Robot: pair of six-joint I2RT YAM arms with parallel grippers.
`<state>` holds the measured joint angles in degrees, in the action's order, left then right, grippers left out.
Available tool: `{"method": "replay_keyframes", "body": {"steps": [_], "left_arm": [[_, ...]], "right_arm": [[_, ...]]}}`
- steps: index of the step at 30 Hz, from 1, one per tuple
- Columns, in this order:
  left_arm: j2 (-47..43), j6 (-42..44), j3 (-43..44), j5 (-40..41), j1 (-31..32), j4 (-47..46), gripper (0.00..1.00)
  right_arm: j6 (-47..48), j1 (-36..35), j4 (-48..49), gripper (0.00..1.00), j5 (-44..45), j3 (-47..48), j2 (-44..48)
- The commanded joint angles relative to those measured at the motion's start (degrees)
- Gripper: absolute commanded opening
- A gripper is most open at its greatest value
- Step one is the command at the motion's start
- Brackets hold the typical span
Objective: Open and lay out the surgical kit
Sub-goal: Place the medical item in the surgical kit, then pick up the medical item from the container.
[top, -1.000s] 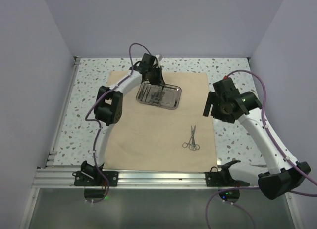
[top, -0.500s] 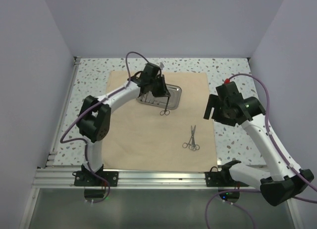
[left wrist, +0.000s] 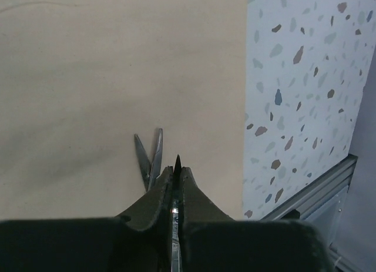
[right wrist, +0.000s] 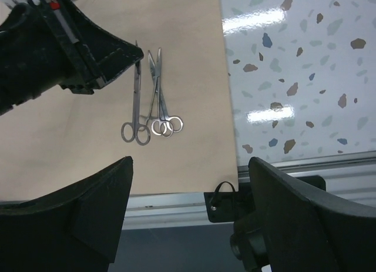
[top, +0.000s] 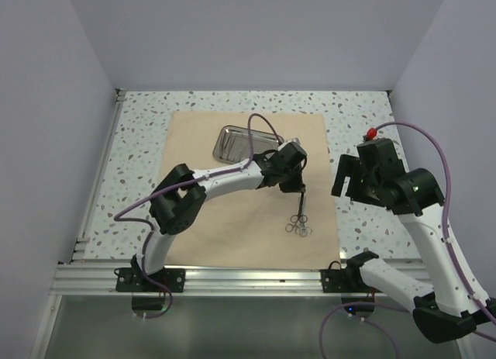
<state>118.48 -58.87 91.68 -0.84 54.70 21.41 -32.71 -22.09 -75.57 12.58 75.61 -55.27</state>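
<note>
The beige cloth [top: 225,212] lies spread flat on the table. The steel tray [top: 232,146] sits at its far middle. My left gripper [top: 299,188] reaches over the cloth's right part and is shut on the tip end of a thin ring-handled instrument [right wrist: 136,96], whose rings hang toward the cloth. The left wrist view shows its point [left wrist: 177,161] between my shut fingers [left wrist: 194,195]. Ring-handled scissors [top: 304,229] lie on the cloth right beside it, and also show in the right wrist view [right wrist: 160,101]. My right gripper [top: 345,181] is open and empty, raised over the cloth's right edge.
Speckled tabletop [top: 356,119] surrounds the cloth. An aluminium rail [top: 248,277] with black arm mounts runs along the near edge, and a rail runs down the left side. Lilac walls close in the back and both sides.
My left arm has swung from the tray to the cloth's right front, carrying the ring-handled instrument to beside the scissors. My right arm has drawn back a little to the right.
</note>
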Motion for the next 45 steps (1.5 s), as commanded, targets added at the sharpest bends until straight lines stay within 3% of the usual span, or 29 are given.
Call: {"method": "replay_keyframes", "body": {"steps": [1,4,8,11,19,28,45], "left_arm": [[3.4,-4.6,3.3,2.4,1.7,-0.3,0.05],[5.3,-4.0,6.6,1.6,2.4,1.2,0.29],[5.2,-0.6,11.1,4.4,2.0,6.1,0.45],[4.2,3.6,14.6,5.8,0.1,9.9,0.50],[2.0,21.0,17.0,5.8,-14.9,14.7,0.47],[13.7,40.6,30.4,6.6,-26.1,15.1,0.43],[22.0,43.9,33.6,-0.6,-28.4,9.7,0.40]], "right_arm": [[2.8,0.2,-6.0,0.84,2.2,1.7,1.4],[3.4,0.2,-6.4,0.85,2.7,1.7,1.8],[3.6,0.2,-5.9,0.85,3.0,1.9,1.5],[3.0,0.2,-4.8,0.85,3.2,1.9,0.8],[0.0,0.1,-0.1,0.85,2.6,1.7,-3.0],[-3.4,0.2,1.0,0.84,4.3,4.4,-8.4],[-6.9,0.2,2.4,0.84,5.8,6.1,-16.1]]}}
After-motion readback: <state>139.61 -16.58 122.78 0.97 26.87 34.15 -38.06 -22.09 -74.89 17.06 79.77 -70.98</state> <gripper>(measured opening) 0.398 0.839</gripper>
